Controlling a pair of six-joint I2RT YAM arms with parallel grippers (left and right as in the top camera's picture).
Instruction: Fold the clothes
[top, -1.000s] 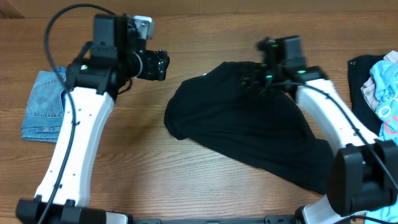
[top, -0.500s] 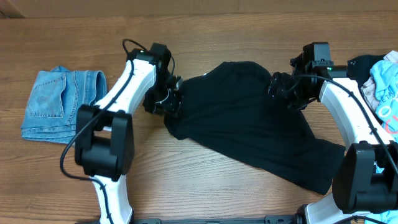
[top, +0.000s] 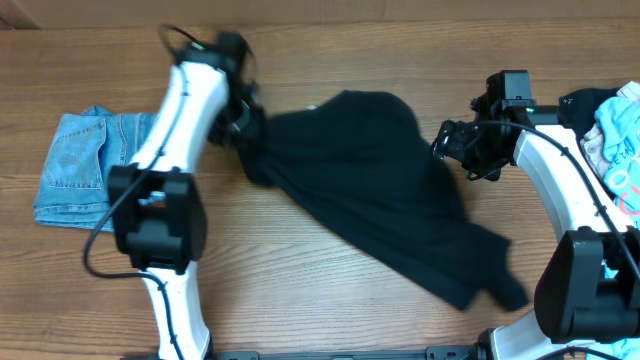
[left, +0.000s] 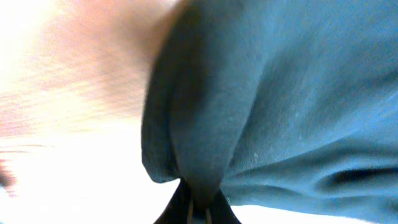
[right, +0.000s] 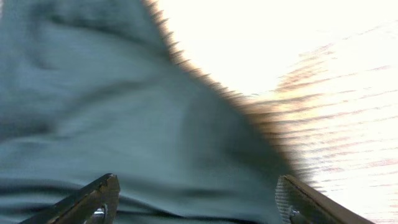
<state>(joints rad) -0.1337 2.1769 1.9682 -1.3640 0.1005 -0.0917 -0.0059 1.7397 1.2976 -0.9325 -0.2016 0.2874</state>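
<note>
Left gripper (left: 198, 208) is clamped tight on a bunched edge of the black garment (top: 370, 190) at its 10 o'clock corner, likely to drag it flat. Garment sprawls across the table (top: 300, 290) toward 5 o'clock. Right gripper (right: 196, 202) has jaws wide, holds nothing, and hovers over its 3 o'clock edge, probably ready to pinch.

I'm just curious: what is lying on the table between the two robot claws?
The large black garment spreads across the stretch between the left gripper and the right gripper; the overhead view shows it.
</note>
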